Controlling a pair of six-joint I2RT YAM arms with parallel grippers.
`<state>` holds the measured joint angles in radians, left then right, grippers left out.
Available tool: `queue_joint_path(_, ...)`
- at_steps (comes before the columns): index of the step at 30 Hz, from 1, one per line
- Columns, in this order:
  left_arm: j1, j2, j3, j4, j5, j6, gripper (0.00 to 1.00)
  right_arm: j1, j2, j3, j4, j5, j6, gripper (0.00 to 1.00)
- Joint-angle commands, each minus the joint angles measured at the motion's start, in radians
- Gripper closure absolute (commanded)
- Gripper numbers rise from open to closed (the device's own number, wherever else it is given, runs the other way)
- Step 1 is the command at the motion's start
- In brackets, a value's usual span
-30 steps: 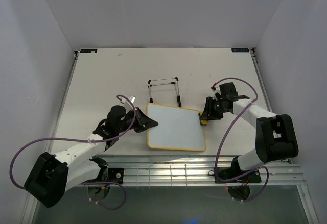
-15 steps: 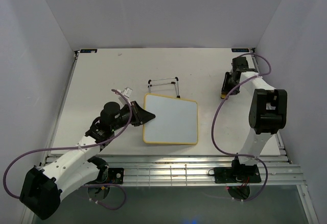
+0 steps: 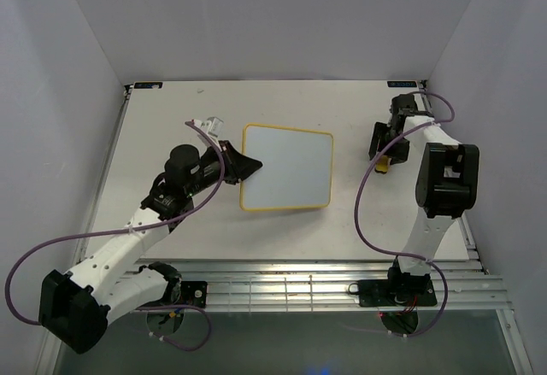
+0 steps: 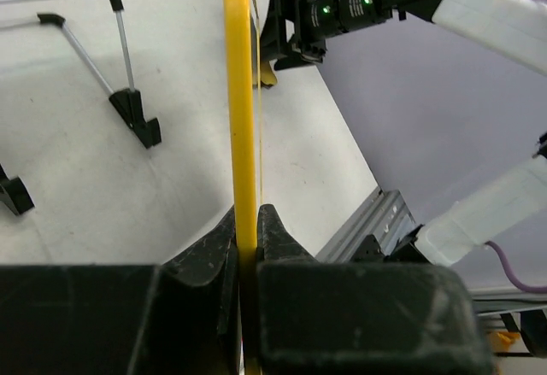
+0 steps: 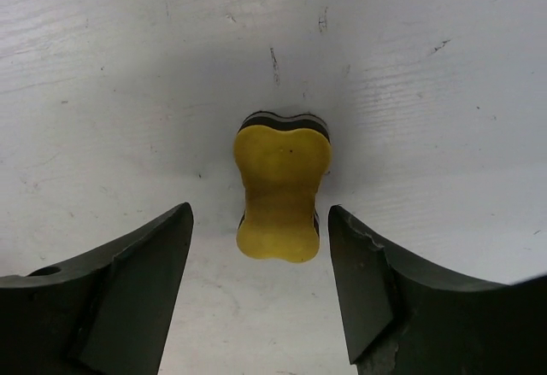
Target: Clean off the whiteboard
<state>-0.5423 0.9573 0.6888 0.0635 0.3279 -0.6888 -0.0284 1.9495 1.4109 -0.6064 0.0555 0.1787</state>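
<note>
The whiteboard (image 3: 286, 168), white with a thin yellow frame, is held off the table, tilted, in the middle. My left gripper (image 3: 246, 167) is shut on its left edge; in the left wrist view the yellow frame (image 4: 242, 93) runs edge-on up from between the closed jaws (image 4: 247, 221). No scribbles show on its face. A small yellow eraser (image 5: 282, 191) lies on the table at the back right (image 3: 384, 167). My right gripper (image 5: 259, 213) hangs open over it, one finger on each side, neither touching it.
A grey wire stand (image 4: 128, 106) with black feet sits on the table below and behind the board, hidden by it in the top view. The right arm (image 3: 444, 178) stands tall along the right table edge. A metal rail (image 3: 308, 285) runs along the near edge.
My left gripper has carried the whiteboard away from me and up, over the wire stand. My right gripper took the eraser to the back right, then opened and let it go.
</note>
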Motion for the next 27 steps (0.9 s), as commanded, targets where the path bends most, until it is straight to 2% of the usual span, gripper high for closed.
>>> queue_joint_path(1,0.031,0.047,0.121,0.116,0.023,0.034,1.0,-0.011,-0.093,0.022,-0.023,-0.009,-0.002,0.29)
queue_joint_path(3,0.076,0.11,0.181,0.128,0.051,0.041,1.0,-0.022,-0.127,0.011,-0.026,-0.028,-0.001,0.28)
queue_joint_path(5,0.12,0.149,0.209,0.169,0.147,0.029,1.0,-0.024,-0.184,-0.018,-0.029,-0.037,0.002,0.28)
queue_joint_path(9,0.243,0.23,0.23,0.41,0.282,0.006,1.0,-0.024,-0.343,-0.13,0.019,-0.127,0.015,0.28)
queue_joint_path(11,0.263,0.306,0.265,0.459,0.333,0.035,1.0,-0.022,-0.412,-0.177,0.048,-0.16,0.018,0.27)
queue_joint_path(14,0.285,0.438,0.291,0.591,0.414,0.09,1.0,-0.001,-0.606,-0.292,0.13,-0.275,0.024,0.15)
queue_joint_path(15,0.303,0.474,0.294,0.684,0.466,0.086,1.0,0.008,-0.647,-0.321,0.157,-0.336,0.027,0.11)
queue_joint_path(16,0.312,0.513,0.295,0.758,0.508,0.059,1.0,0.019,-0.684,-0.373,0.183,-0.364,0.027,0.02)
queue_joint_path(17,0.321,0.552,0.302,0.827,0.545,0.04,1.0,0.027,-0.746,-0.391,0.2,-0.385,0.027,0.09)
queue_joint_path(23,0.396,0.828,0.388,1.281,0.698,-0.199,1.0,0.125,-0.868,-0.406,0.203,-0.411,0.027,0.1)
queue_joint_path(27,0.421,0.925,0.4,1.351,0.755,-0.238,1.0,0.159,-0.882,-0.395,0.191,-0.421,0.024,0.1)
